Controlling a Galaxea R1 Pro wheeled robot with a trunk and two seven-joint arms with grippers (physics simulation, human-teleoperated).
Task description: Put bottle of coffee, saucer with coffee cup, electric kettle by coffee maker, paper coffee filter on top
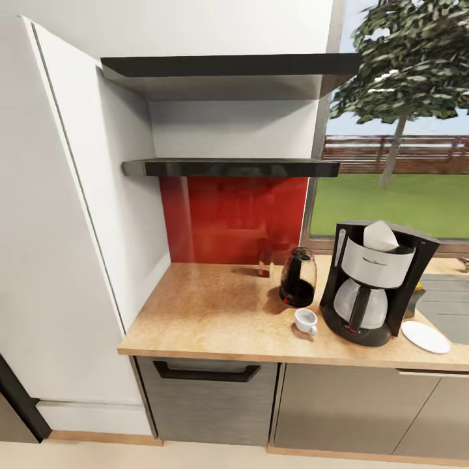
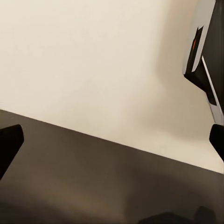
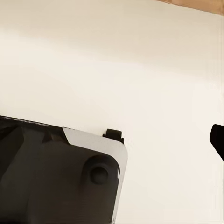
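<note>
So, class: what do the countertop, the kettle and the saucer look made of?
Kitchen countertop: light wood, matte, speckled grain. Electric kettle: seemingly clear glass, since the black handle shows through, with a black rim. Saucer: plain glossy white, probably ceramic.

White paper coffee filter (image 1: 380,236) sits atop the coffee maker (image 1: 371,286); electric kettle (image 1: 298,277) and coffee cup (image 1: 305,320) beside it; saucer (image 1: 425,337) lies bare; a bottle of coffee (image 1: 264,259), perhaps, behind.

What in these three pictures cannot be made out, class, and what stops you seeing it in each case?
- Bottle of coffee, head view: a sliver of yellow past the coffee maker, which hides the rest.
- Small item by the red panel, head view: too blurred to name.
- Sink, head view: cut by the picture's edge.
- Left gripper, left wrist view: dark fingertips cut at both edges.
- Right gripper, right wrist view: one fingertip visible, so its state is unclear.
</note>
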